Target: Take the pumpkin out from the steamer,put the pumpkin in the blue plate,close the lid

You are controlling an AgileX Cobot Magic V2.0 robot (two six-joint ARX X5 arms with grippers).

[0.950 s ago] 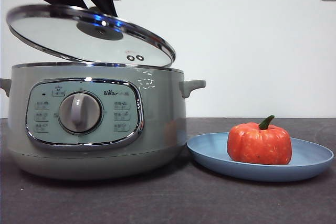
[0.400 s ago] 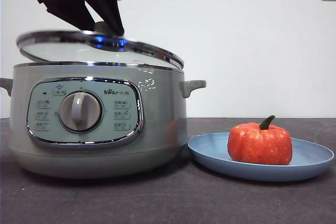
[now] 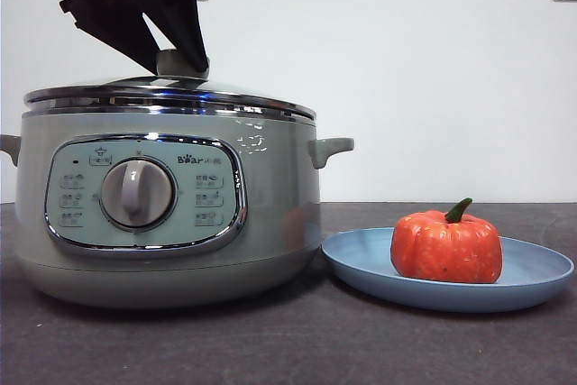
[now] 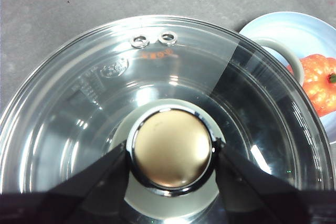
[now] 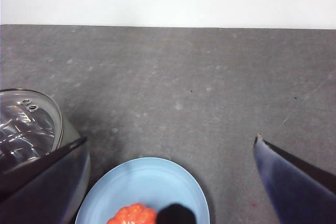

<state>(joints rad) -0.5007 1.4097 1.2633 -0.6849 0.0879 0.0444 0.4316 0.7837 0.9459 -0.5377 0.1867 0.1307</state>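
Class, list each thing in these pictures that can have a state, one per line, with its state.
lid: seated level on the steamer, knob gripped
steamer: closed, upright on the table
pumpkin: upright in the blue plate, stem up
blue plate: flat on the table, beside the steamer
left gripper: shut on the lid's knob
right gripper: open, above the plate

Sits large on the dark table (image 3: 270,349): the steamer (image 3: 167,209), dial and "Bear" logo facing the camera. Rests level on the steamer's rim, chrome edge all round: the lid (image 3: 169,95). Comes down from above the steamer, black and big: the left gripper (image 3: 180,60), jaws clamped on the lid's knob (image 3: 181,62). Lies just beside the steamer's base: the blue plate (image 3: 532,272). Stands upright on that plate, green stem up: the pumpkin (image 3: 446,245).
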